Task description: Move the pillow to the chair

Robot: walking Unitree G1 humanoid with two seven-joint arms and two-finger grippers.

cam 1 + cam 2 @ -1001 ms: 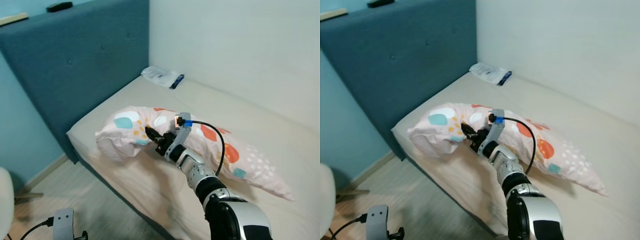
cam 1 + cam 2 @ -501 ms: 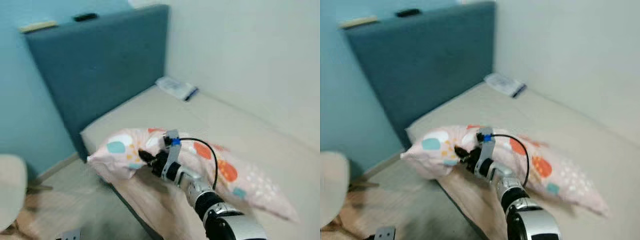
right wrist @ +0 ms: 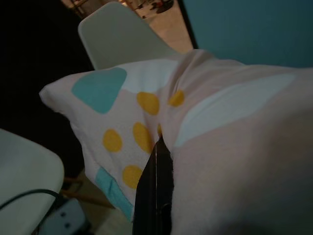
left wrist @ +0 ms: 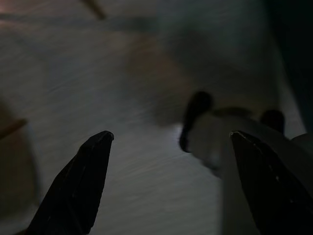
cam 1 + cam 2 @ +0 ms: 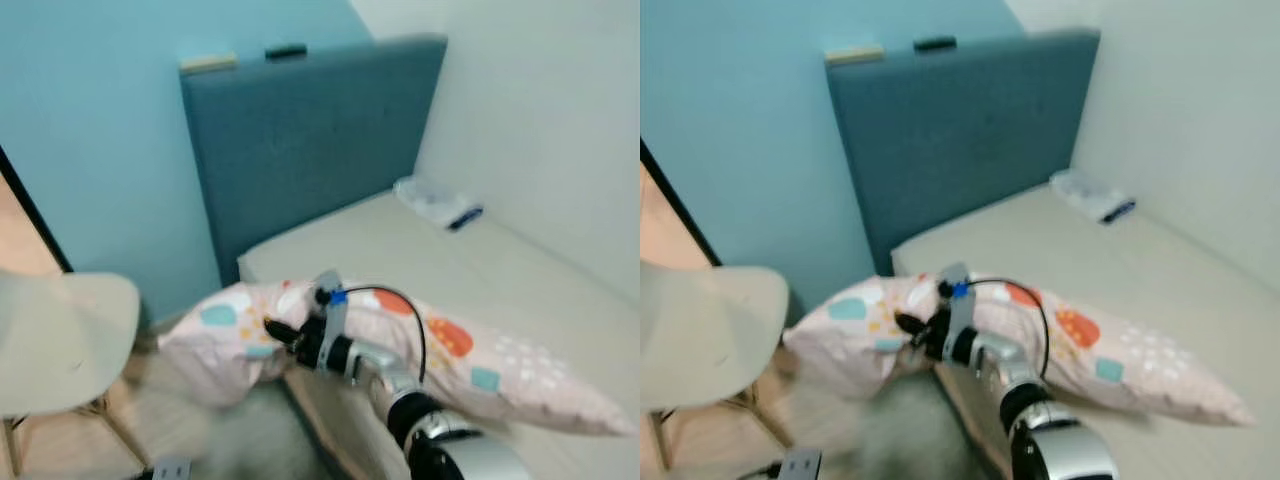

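Bed: beige mattress against a blue headboard.
Chair: pale seat at the robot's left, near the bed's corner.
Pillow: spotted; one end overhangs the mattress edge toward the chair, the rest is held over the bed.
Right gripper: fingers pinched tight on pillow fabric.
Left gripper: fingers spread wide, idle over the floor.
Handling note: keep the pinch firm, lift the trailing end clear, swing left.
Change: the view has turned left, bringing the chair in; more pillow overhangs.
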